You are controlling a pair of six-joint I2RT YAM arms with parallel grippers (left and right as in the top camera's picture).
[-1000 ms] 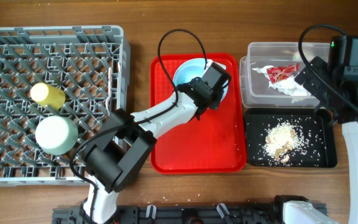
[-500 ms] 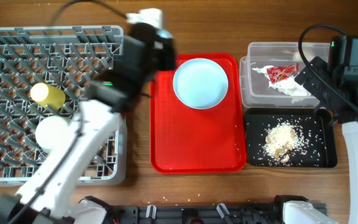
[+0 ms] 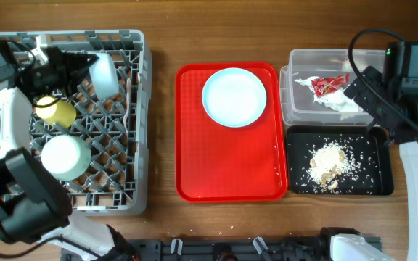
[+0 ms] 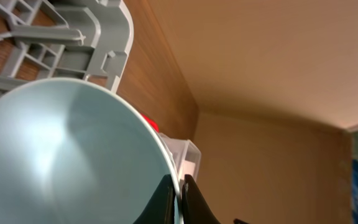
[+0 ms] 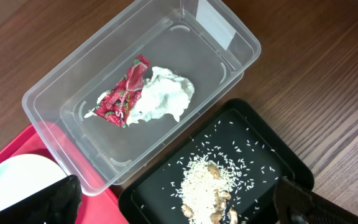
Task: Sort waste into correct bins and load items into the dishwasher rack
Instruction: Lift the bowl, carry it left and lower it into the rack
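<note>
Wooden bench, grey dishwasher rack at left end. Left hand clenched on rim of pale bowl; bowl tipped on its side over rack's far edge, just right of hand. Yellow cup and pale green round vessel sit in rack nearby. Light-blue plate on red tray. Right hand spread wide above clear tub holding napkin and red wrapper; rice crumbs in black tray.

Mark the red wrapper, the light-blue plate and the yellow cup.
red wrapper [image 5: 124, 92], right wrist view, middle of its crumpled body.
light-blue plate [image 3: 234, 96], overhead view, centre of its face.
yellow cup [image 3: 55, 110], overhead view, its side wall.
</note>
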